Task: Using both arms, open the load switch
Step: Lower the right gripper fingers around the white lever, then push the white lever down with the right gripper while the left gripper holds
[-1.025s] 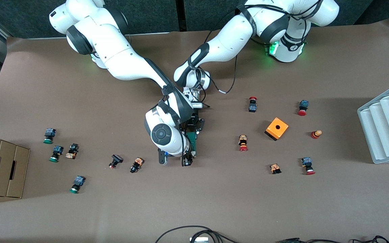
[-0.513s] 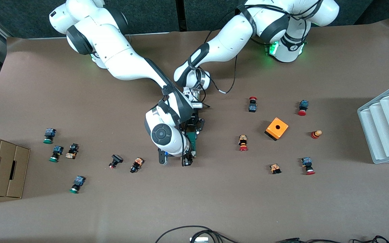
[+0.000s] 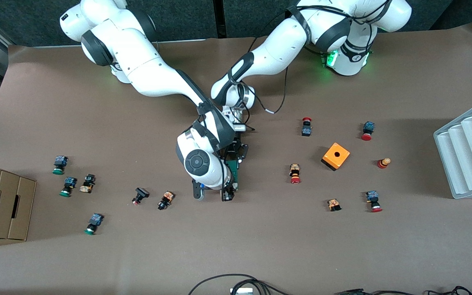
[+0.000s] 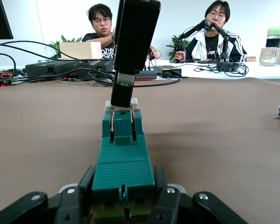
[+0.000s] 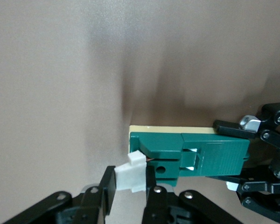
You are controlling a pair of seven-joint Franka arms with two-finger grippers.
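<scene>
The load switch (image 3: 233, 172), a narrow dark-green block, is held above the brown table near its middle. My left gripper (image 3: 236, 152) is shut on the end of the block farther from the front camera; the left wrist view shows the load switch (image 4: 123, 163) clamped between the left gripper (image 4: 123, 183) fingers. My right gripper (image 3: 228, 194) is shut on the white sliding piece (image 5: 130, 175) at the nearer end. In the right wrist view the right gripper (image 5: 129, 181) pinches that piece, which sticks out from the load switch (image 5: 200, 156). The right arm's wrist hides part of the block from the front.
An orange cube (image 3: 336, 156) and several red-capped push buttons (image 3: 295, 173) lie toward the left arm's end, beside a grey ribbed tray (image 3: 465, 151). Green-capped buttons (image 3: 69, 186) and cardboard boxes (image 3: 2, 205) sit toward the right arm's end. Two buttons (image 3: 165, 200) lie close to the right gripper.
</scene>
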